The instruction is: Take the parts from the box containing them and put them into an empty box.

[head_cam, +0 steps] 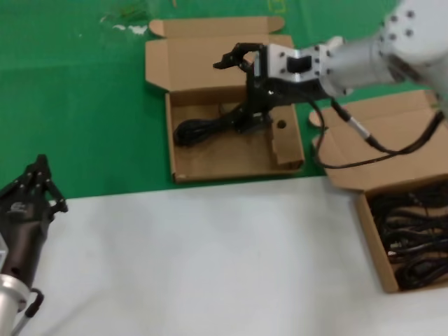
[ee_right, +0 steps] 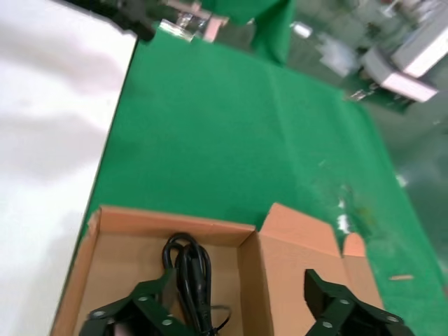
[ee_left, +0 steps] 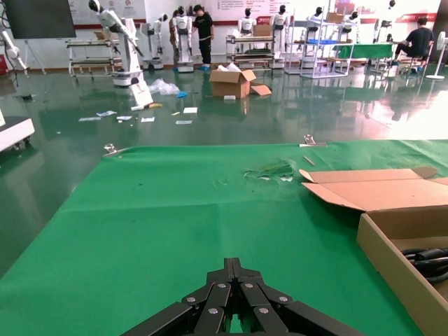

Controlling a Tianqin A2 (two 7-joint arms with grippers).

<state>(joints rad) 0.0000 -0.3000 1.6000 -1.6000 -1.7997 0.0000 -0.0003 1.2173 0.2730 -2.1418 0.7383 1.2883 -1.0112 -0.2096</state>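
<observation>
Right gripper (head_cam: 241, 59): fingers spread, nothing held, above receiving box (head_cam: 231, 157). Released cord (head_cam: 210, 126): directly beneath, long axis crosswise. Supply box (head_cam: 409, 234): nearest right arm. Left gripper (head_cam: 35, 185): parked, closed.

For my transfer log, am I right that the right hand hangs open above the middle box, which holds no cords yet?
Not quite: the middle box already holds one black cord bundle, seen in the head view and the right wrist view. The rest stands: the right hand hangs open above that box.
</observation>
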